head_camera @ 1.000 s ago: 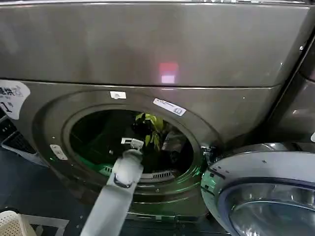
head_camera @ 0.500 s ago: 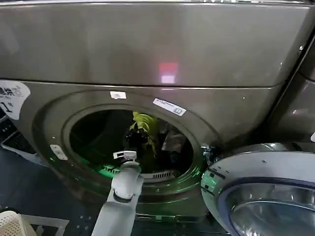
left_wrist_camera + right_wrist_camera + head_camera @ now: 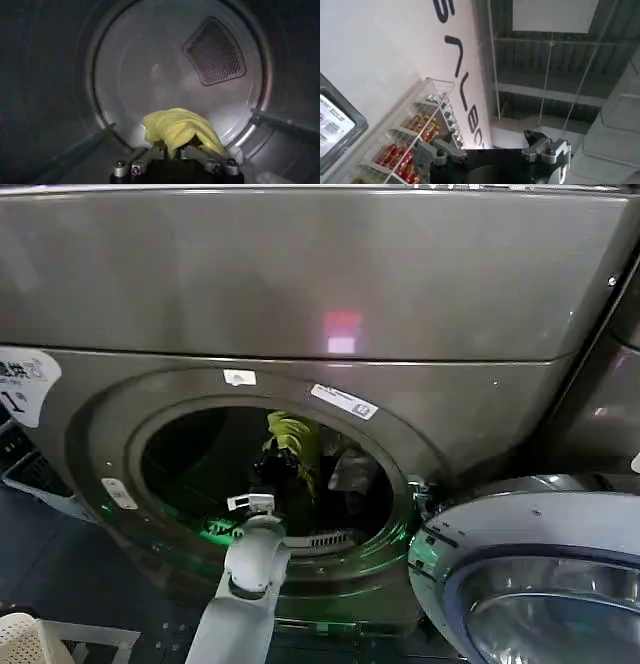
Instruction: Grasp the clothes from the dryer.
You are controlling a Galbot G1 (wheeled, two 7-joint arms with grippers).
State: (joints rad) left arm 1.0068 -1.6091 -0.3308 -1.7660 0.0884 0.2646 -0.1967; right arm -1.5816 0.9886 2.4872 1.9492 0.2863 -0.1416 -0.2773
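In the head view, the dryer (image 3: 300, 384) takes up most of the frame, its round opening sitting in the lower centre and a white label (image 3: 25, 379) stuck at its left edge. The open door (image 3: 530, 574) is seen at the lower right, swung toward the camera. The left arm (image 3: 245, 594) rises from the bottom edge, left of centre, and reaches into the opening. At its end the left gripper (image 3: 275, 474) is seen just inside the drum, dark against the dark interior, and a yellow-green cloth (image 3: 295, 439) is held up above it, near the upper middle of the opening. A corner of a white basket (image 3: 22, 639) is visible at the lower left.

In the left wrist view, the steel drum (image 3: 150, 65) fills the frame, with a mesh vent (image 3: 215, 50) on its back wall at the upper right. The left gripper (image 3: 175, 152) is seen at the bottom centre, its fingers (image 3: 142, 159) drawn in narrow and clamped around the yellow-green cloth (image 3: 180, 127), which bunches up directly above them, clear of the drum wall.

In the right wrist view, the right gripper (image 3: 492, 150) is seen at the bottom centre, pointed up toward a ceiling, its fingers (image 3: 440, 152) spread wide with nothing between them. A wire shelf (image 3: 415, 145) with red items is seen at the lower left.
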